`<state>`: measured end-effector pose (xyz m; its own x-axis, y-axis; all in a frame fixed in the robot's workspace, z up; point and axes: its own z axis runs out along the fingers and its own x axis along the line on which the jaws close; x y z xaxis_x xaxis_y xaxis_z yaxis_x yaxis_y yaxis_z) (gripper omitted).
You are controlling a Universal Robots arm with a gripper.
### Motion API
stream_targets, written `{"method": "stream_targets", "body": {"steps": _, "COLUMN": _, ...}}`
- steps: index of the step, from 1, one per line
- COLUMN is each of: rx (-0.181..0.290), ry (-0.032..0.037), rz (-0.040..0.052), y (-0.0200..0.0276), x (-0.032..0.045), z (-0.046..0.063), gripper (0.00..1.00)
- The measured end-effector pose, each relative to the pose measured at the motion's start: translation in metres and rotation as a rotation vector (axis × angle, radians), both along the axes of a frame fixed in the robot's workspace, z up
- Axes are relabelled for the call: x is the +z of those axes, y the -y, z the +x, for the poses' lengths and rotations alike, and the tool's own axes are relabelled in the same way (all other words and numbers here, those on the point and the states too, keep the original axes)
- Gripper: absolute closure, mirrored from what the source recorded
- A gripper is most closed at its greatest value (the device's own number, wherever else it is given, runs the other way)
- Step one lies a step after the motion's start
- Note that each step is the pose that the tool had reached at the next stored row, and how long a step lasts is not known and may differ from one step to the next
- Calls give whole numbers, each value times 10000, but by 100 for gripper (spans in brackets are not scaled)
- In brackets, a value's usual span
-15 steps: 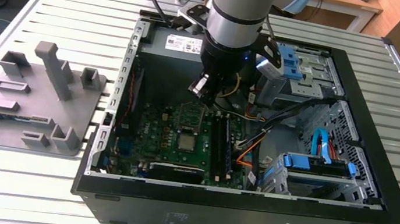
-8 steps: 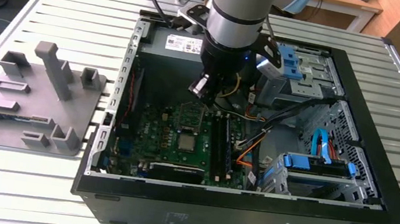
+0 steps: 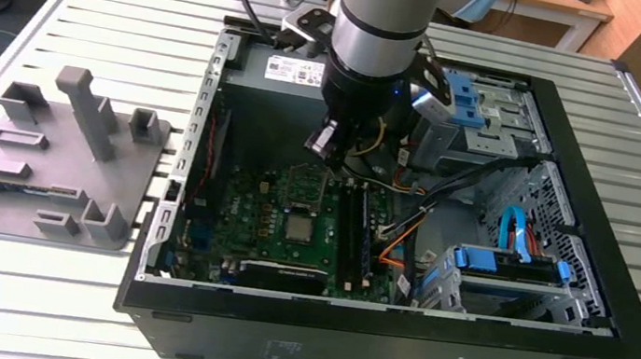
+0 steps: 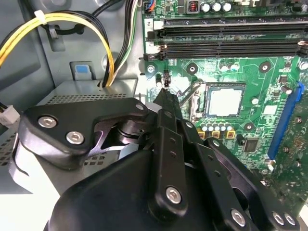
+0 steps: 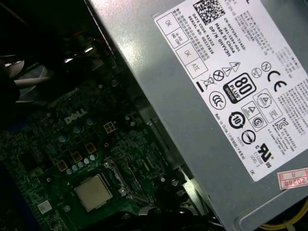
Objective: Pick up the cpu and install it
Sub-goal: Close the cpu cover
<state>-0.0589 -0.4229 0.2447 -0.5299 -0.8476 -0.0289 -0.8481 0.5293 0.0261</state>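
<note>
The cpu [image 3: 300,227] lies flat in its socket on the green motherboard [image 3: 243,216], silver top facing up, its edges square with the socket frame; being square, it has no clear long axis. In both wrist views it sits seated in the socket [image 4: 224,101] [image 5: 93,192]. The motherboard lies on the floor of the open black computer case [image 3: 398,341], with the memory slots [image 4: 226,36] just beside the socket and the grey power supply [image 5: 216,106] near it. The gripper [image 4: 166,83] hangs inside the case above the board, near the socket but apart from the cpu, its fingers [image 4: 168,103] closed together on nothing. A grey fixture block [image 3: 47,160] stands outside the case.
</note>
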Motion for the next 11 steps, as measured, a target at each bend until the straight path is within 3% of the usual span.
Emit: {"method": "stream_targets", "body": {"steps": 11, "rx": 223, "ry": 1, "rz": 2, "y": 33, "x": 27, "z": 0, "gripper": 89}}
